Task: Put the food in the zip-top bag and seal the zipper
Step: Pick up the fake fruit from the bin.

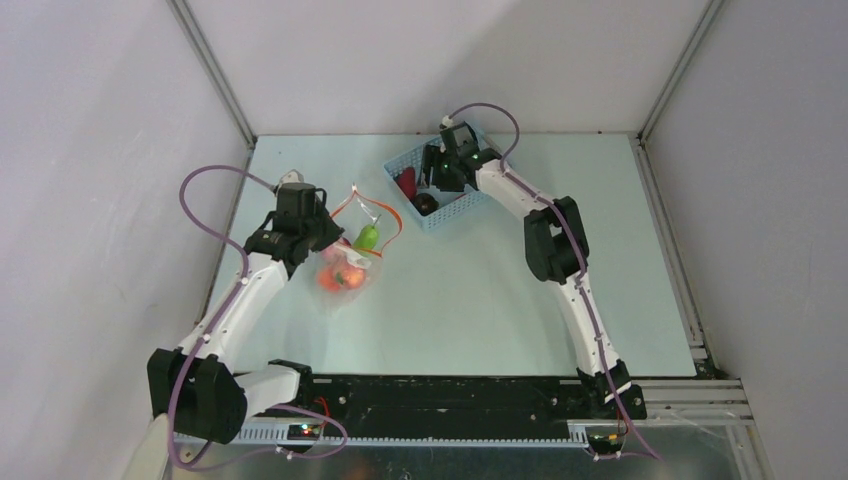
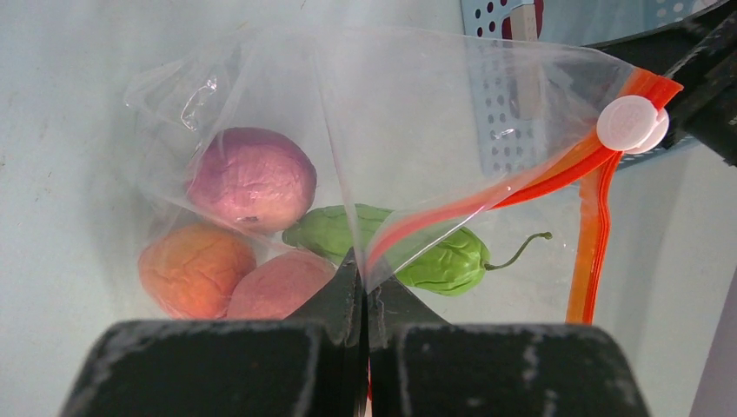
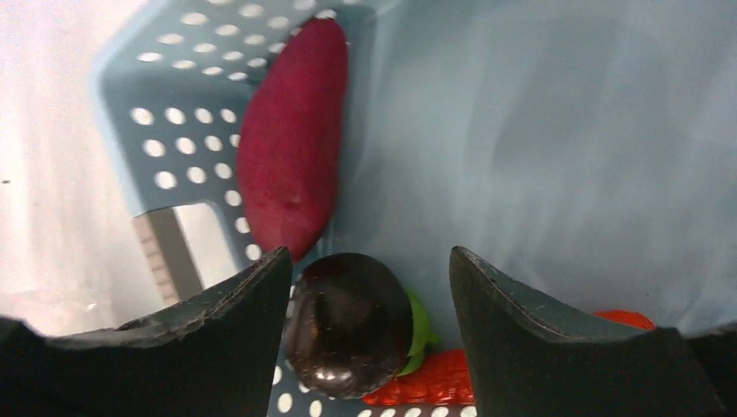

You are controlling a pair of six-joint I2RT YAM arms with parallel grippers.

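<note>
My left gripper (image 2: 365, 278) is shut on the edge of the clear zip-top bag (image 2: 400, 104) near its mouth and holds it up over the table. The red-orange zipper (image 2: 556, 174) hangs apart, with a white slider (image 2: 632, 123) at one end. Inside the bag lie a purple fruit (image 2: 252, 178), an orange one (image 2: 195, 269), a peach one (image 2: 278, 282) and a green pepper (image 2: 443, 256). My right gripper (image 3: 369, 261) is open over the blue basket (image 3: 165, 113). A dark eggplant (image 3: 348, 326) sits between its fingers, untouched on the right side. A dark red piece (image 3: 291, 148) and a red one (image 3: 426, 382) lie beside it.
The basket (image 1: 455, 205) stands at the back centre of the table, close to the rear wall. The bag (image 1: 350, 262) hangs to its left and nearer to me. Grey walls close in three sides.
</note>
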